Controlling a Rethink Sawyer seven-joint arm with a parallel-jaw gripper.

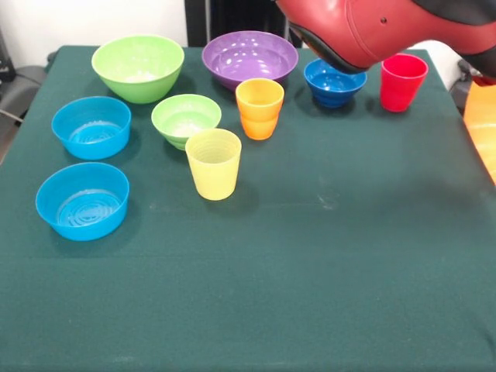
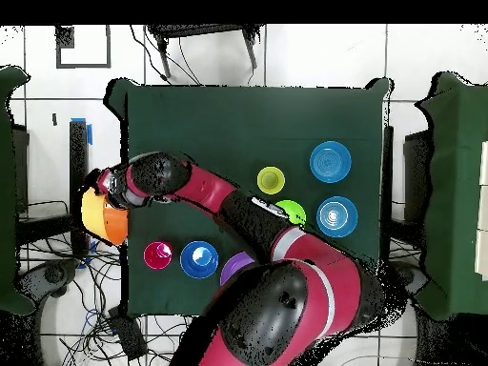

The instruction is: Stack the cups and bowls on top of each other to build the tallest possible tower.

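Nearest, two light blue bowls (image 1: 82,201) sit upright left of the yellow cup (image 1: 213,163), with the small green bowl (image 1: 186,119) and orange cup (image 1: 260,108) just behind it, while my gripper (image 2: 107,186), fingers unreadable, meets the huge orange bowl (image 2: 103,218) at the table edge (image 2: 131,205).

Bright, even light; soft faint shadows

The front camera sat across the table (image 1: 325,294), close and angled down toward the robot's side. The overhead camera looked straight down from high up, robot base at bottom. Both shared the green tabletop, turned half round between them.
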